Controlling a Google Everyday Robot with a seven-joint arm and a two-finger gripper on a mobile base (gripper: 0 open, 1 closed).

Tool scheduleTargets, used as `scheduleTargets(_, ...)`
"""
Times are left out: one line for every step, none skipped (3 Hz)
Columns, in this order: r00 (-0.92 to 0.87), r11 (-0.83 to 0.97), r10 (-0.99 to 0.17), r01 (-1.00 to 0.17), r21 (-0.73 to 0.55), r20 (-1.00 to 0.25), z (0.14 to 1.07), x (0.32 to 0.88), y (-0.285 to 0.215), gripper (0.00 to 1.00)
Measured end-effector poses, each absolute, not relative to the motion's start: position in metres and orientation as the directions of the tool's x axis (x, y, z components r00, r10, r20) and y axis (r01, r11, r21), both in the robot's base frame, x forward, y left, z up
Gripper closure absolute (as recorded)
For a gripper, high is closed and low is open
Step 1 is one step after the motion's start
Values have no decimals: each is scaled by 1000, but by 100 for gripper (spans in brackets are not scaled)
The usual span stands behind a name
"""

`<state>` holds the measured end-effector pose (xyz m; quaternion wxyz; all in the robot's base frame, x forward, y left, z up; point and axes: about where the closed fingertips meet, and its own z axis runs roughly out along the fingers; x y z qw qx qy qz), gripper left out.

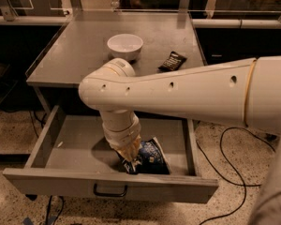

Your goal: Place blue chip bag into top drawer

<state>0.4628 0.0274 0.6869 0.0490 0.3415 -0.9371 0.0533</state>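
No legible text anywhere. Lower centre of frame, blue chip bag (152, 156) inside the open top drawer (107, 184): white lettering and pale patches on the foil, none readable. Upper centre-right, dark bar packet (172, 61) on the table (84, 46): pale marks, unreadable. The gripper (130, 163) is down in the drawer at the bag's left edge; no markings legible on it or on the white arm (178, 93).

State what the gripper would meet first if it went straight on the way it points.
The blue chip bag in the open top drawer; the gripper points down onto it, probably touching it, though depth is unclear.
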Motion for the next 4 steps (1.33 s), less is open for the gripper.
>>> scheduleTargets(-762,761,-635,-645,-66,128,687,463,27,41)
scheduleTargets(-762,761,-635,-645,-66,128,687,463,27,9)
scheduleTargets(-762,761,-635,-645,-67,128,687,463,27,0)
scheduleTargets(-779,778,-607,-623,-81,159,686,463,17,0)
